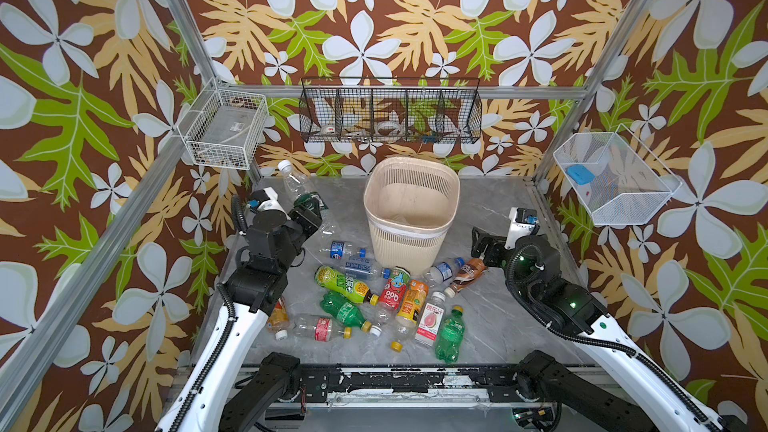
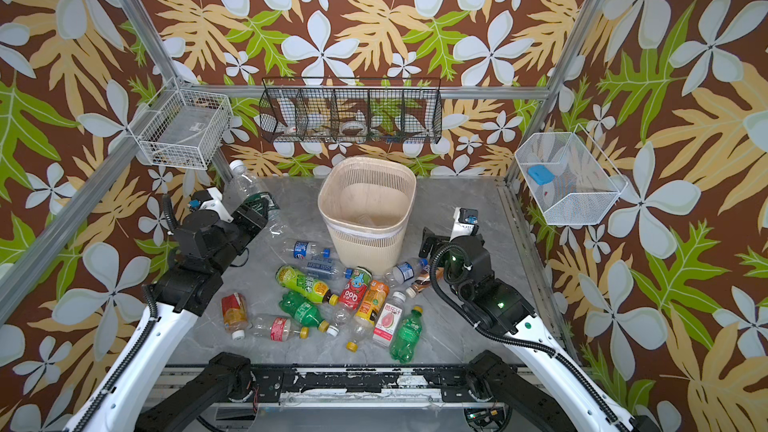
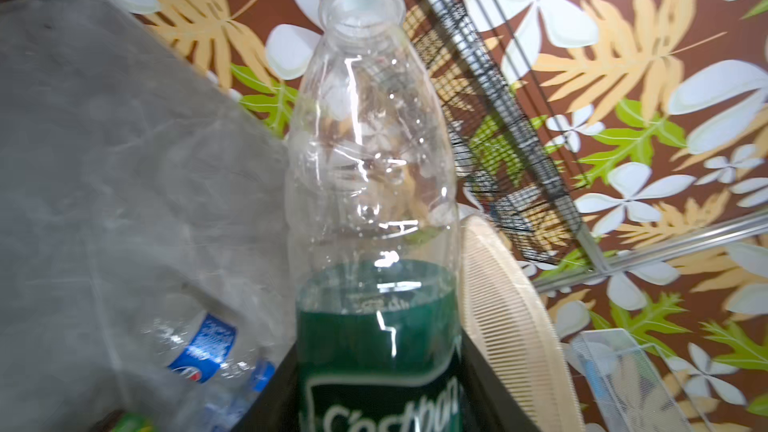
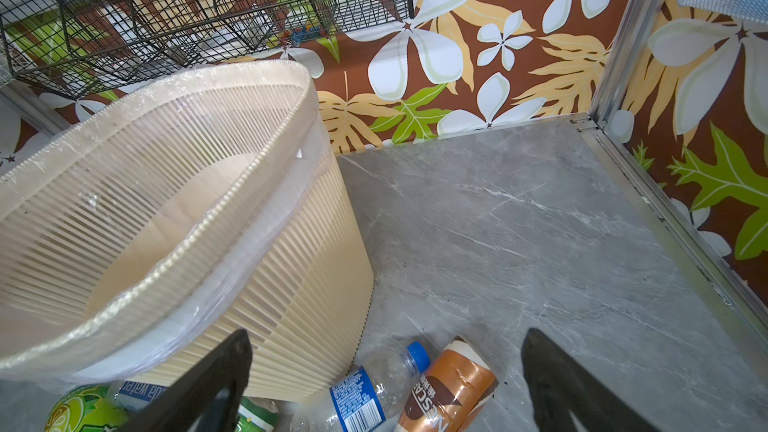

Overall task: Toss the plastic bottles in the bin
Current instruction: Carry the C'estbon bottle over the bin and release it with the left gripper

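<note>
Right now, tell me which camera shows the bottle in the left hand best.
The left wrist view: the clear bottle fills the frame, white cap to green label. In both top views the bottle is small, partly hidden by the left hand. The right wrist view does not show it.

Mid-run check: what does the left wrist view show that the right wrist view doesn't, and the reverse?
Left wrist only: the clear bottle, green label, white cap, clamped in the left gripper; a Pepsi bottle lying on the table.
Right wrist only: the right gripper, jaws wide and empty; a brown bottle and a blue-capped bottle lying at the foot of the bin.
Both: the bin, the black rack, the table.
</note>
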Motion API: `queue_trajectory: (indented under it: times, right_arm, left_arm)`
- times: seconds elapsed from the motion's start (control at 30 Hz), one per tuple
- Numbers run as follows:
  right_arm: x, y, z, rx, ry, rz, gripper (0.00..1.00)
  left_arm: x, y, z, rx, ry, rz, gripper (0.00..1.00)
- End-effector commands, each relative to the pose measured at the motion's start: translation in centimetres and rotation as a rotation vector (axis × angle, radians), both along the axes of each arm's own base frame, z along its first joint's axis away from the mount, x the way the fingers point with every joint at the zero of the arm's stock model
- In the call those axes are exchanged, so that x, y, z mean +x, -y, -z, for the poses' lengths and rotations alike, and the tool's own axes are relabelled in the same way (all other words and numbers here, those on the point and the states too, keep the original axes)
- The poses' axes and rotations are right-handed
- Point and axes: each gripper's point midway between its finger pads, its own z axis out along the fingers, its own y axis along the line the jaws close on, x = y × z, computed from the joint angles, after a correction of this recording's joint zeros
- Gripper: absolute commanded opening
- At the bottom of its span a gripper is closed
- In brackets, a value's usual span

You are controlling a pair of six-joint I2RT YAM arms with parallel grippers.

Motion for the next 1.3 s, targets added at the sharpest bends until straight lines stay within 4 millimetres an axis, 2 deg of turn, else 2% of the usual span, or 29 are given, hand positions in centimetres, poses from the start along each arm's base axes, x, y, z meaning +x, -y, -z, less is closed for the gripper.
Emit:
queue_trajectory:
  times: [0.0,0.1,0.17,0.33,0.47,0.67,0.87,0.9,1.0,1.1,1.27]
  right_arm:
    - [-0.1,0.5,-0.3,0.004,0.007,0.023,1.00]
    - [-0.4,0.7,-0.3,0.010,0.008,0.030,1.00]
    - [-0.6,0.9,-0.4,0.017,0.009,0.034,0.99]
    - [-1.1,1.4,-0.4,0.014,0.007,0.044,1.00]
    - [-1.4,1.8,-0.5,0.015,0.009,0.053,1.00]
    - [-1.5,1.9,-0.4,0.010,0.009,0.057,1.00]
    - [-1.4,1.9,-0.4,0.008,0.010,0.057,0.99]
    - [-1.4,1.9,-0.4,0.009,0.009,0.057,0.99]
    - [-1.5,1.9,-0.5,0.011,0.012,0.057,1.00]
    - [-1.6,2.0,-0.4,0.010,0.009,0.058,1.00]
    - [-1.7,2.1,-0.5,0.013,0.012,0.059,1.00]
  left_arm:
    - [1.5,3.6,-4.6,-0.076,0.133,0.059,0.48]
    - [3.1,8.8,-7.0,-0.070,0.174,0.130,0.48]
    - [4.6,12.4,-7.7,-0.063,0.184,0.181,0.48]
    - [8.4,18.7,-6.5,-0.063,0.142,0.282,0.48]
    - [9.4,21.6,-5.3,-0.053,0.114,0.321,0.48]
    - [9.7,22.4,-3.2,-0.057,0.073,0.331,0.48]
    - [9.5,22.2,-2.6,-0.050,0.062,0.328,0.50]
    - [9.5,22.2,-2.7,-0.048,0.062,0.328,0.53]
    - [9.4,22.1,-2.6,-0.039,0.059,0.330,0.72]
    - [9.2,22.1,-2.6,-0.034,0.056,0.336,0.86]
    - [8.4,21.3,-3.7,-0.024,0.078,0.331,0.94]
